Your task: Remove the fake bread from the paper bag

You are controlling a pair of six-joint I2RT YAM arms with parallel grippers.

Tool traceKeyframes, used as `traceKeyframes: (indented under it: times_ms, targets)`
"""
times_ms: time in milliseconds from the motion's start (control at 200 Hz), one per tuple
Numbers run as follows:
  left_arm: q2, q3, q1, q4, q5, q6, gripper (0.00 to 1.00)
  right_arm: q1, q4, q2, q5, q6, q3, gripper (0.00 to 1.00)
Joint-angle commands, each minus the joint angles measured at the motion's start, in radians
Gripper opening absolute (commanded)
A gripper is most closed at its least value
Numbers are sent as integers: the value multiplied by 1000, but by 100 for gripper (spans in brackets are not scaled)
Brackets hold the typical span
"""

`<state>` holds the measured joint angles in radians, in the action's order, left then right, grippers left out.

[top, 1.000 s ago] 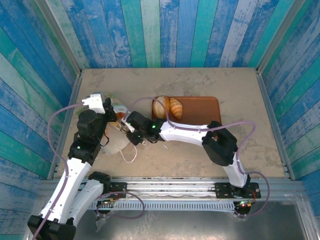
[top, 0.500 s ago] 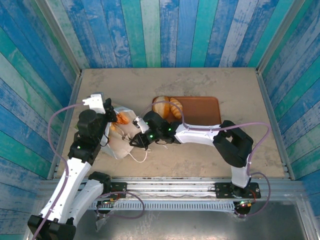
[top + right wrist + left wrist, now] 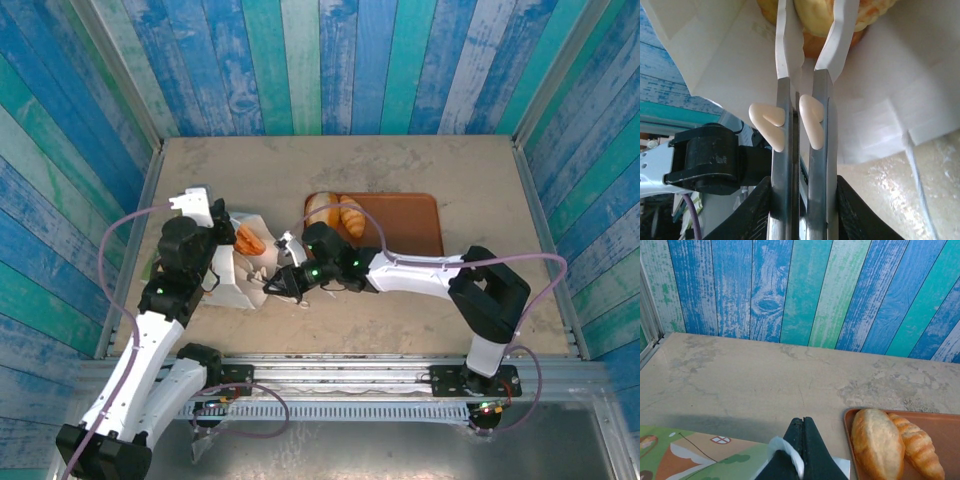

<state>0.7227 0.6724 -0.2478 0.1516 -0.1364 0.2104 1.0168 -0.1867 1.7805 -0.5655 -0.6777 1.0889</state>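
The white paper bag [image 3: 232, 282] lies on its side left of centre, mouth towards the right. My left gripper [image 3: 222, 222] is shut on its upper rim; in the left wrist view the black fingers [image 3: 803, 421] pinch a white strip of the bag above its green printed side [image 3: 700, 455]. An orange piece of fake bread [image 3: 250, 241] shows in the mouth. My right gripper [image 3: 272, 283] sits at the mouth. Its jaws stand a little apart, and its white tips [image 3: 812, 15] straddle a yellow-brown roll [image 3: 875, 12] amid white paper [image 3: 730, 55].
A brown tray [image 3: 400, 225] lies right of the bag with a pale loaf [image 3: 322, 210] and a ridged loaf [image 3: 351, 215] at its left end; both show in the left wrist view [image 3: 875, 442] [image 3: 917, 447]. Blue-green plank walls enclose the tabletop.
My right gripper has drawn back from deep inside the bag, right and nearer, to its mouth, and its jaws have widened slightly. The bag has swung round. The left grip is unchanged.
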Motion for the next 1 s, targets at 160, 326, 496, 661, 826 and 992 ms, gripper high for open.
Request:
traceKeyframes:
  times_ms: [160,326,496,661,826,992]
  targets:
    - [3,29,7,-2,-15,-1,0,0,64,-72,134,-57,-52,34]
    - [4,32,7,-1,-18,-2,0,2,163,-76,178,-16,-7,36]
    - [2,31,7,0,-21,-5,0,17,294,-88,196,101,60,40]
    - [-7,30,6,-2,-11,-25,0,30,447,-103,297,189,118,43]
    - [-21,30,7,-3,31,-75,0,41,445,-146,316,253,113,45]
    - [-34,71,7,66,96,-191,0,46,441,-155,397,275,99,47]
